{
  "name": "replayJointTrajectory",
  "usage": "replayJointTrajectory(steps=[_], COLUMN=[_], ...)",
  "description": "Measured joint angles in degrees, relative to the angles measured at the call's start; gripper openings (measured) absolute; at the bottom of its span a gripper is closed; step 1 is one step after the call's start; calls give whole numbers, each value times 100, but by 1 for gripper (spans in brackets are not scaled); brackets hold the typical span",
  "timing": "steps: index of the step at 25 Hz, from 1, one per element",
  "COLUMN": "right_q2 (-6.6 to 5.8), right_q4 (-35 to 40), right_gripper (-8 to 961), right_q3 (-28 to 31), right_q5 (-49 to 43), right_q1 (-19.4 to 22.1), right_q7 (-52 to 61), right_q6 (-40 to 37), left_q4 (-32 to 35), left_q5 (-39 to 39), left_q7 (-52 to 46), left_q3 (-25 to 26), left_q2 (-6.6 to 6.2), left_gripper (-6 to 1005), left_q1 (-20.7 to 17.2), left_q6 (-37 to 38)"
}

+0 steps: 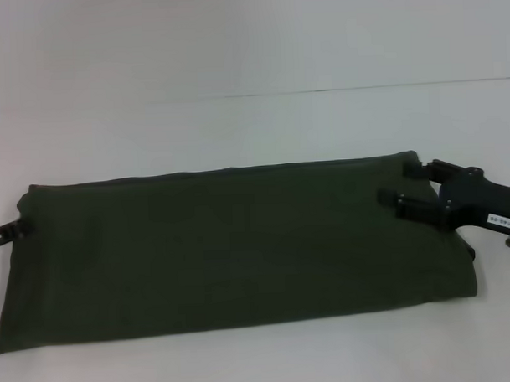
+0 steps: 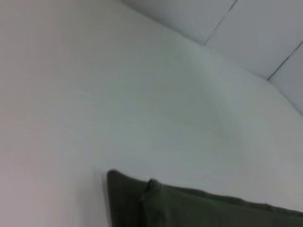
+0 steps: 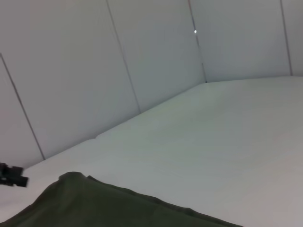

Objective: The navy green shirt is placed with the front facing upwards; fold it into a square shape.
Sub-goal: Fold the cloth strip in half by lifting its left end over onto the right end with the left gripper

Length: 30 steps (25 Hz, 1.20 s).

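The navy green shirt (image 1: 232, 246) lies folded into a long horizontal band on the white table, plain green side up with no lettering showing. My right gripper (image 1: 408, 184) is over the shirt's right end, open, its two black fingers (image 1: 404, 202) spread apart above the cloth. My left gripper (image 1: 12, 230) sits at the shirt's far left edge, mostly out of frame. The left wrist view shows a layered corner of the shirt (image 2: 189, 208). The right wrist view shows a shirt edge (image 3: 94, 203) and, farther off, the left gripper (image 3: 12, 175).
The white table (image 1: 253, 124) stretches behind the shirt to a seam in the backdrop. White panel walls (image 3: 94, 71) stand behind the table. A narrow strip of table shows in front of the shirt.
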<state>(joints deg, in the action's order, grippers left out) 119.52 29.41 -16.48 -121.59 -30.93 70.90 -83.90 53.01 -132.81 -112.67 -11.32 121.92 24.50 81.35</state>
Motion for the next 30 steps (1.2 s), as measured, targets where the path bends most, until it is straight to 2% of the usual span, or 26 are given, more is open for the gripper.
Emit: replayJointTrajectory(steps=[5, 13, 19, 30], right_q2=[1, 7, 9, 10], right_q4=[-127, -260, -331, -482], right_gripper=[825, 825, 826, 825], right_q3=[-11, -44, -46, -49], right_q5=[25, 134, 155, 159], right_q1=[-82, -123, -137, -151], right_q7=[-51, -110, -186, -246], right_q6=[12, 22, 47, 100], left_q4=[-1, 190, 410, 412], left_q5=[-142, -812, -1084, -1380], left_q7=[-836, -1812, -2062, -2104], left_q3=[-564, -677, -857, -909], left_q2=[6, -75, -85, -101], left_gripper=[945, 948, 949, 949], left_q1=[51, 252, 318, 376], left_q6=[-400, -288, -132, -170])
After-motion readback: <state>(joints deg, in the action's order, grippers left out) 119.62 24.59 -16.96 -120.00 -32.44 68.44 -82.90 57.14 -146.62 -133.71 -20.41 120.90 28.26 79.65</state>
